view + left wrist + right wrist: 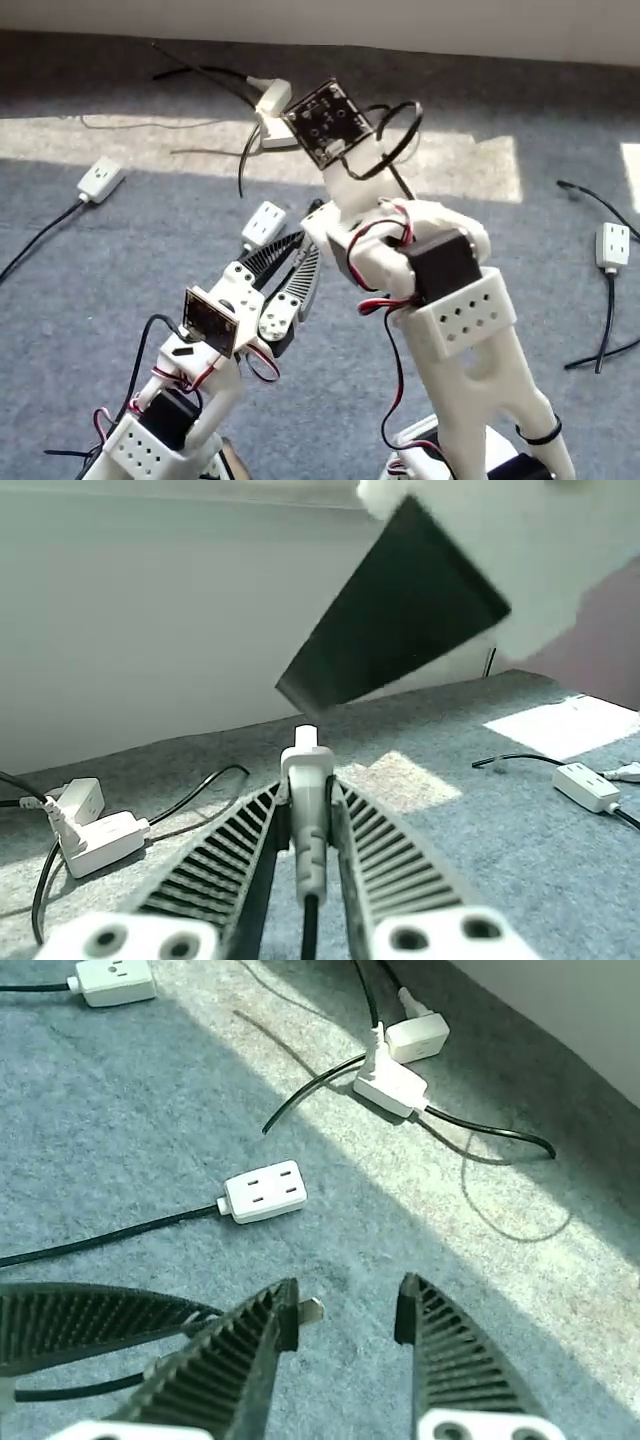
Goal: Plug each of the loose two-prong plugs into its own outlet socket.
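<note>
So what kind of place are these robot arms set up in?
Probably an indoor room or lab. The arms work over grey carpet, a plain pale wall stands behind, a sunlit patch suggests a window, and corded outlet sockets lie scattered about.

Black, ridged fingers (pixel 240 860) of the left gripper (pixel 309 785) frame a white plug (pixel 306 770) that trails a black cord (pixel 309 930). The right gripper (pixel 347 1310) shows the same black ribbing above white bases (pixel 445 1425). Just ahead of it, a white outlet socket (pixel 262 1191) with a black lead (pixel 120 1232) lies on blue-grey carpet (pixel 120 1110). A pale sunlit band (pixel 420 1210) crosses the carpet farther out. Both arms (pixel 470 320) are white and carry black motors (pixel 440 265) and red, black and white wires (pixel 385 300).
</note>
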`<state>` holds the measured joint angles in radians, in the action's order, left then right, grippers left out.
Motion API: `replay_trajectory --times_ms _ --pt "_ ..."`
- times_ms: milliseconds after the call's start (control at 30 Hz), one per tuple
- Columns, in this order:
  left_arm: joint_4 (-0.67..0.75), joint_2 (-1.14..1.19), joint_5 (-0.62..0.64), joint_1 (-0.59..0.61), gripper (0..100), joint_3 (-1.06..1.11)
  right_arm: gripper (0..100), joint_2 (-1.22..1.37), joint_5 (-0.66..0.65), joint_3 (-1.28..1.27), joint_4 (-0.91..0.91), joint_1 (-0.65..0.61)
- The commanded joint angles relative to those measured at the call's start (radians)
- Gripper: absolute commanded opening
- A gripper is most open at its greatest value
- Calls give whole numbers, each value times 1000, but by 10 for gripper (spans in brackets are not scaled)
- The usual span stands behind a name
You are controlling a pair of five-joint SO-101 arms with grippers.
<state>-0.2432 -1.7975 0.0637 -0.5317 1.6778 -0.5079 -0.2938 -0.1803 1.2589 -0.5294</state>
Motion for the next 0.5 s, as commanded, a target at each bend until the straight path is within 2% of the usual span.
replay_trajectory --times_ms 0,233,467 --pt "-3 1 -11 -8 7 16 170 -5 8 -113 -107 22" --pt "0 1 -11 -5 7 16 170 -5 5 -240 -191 151" --pt "0 -1 -11 -5 7 16 170 -16 5 -239 -189 165"
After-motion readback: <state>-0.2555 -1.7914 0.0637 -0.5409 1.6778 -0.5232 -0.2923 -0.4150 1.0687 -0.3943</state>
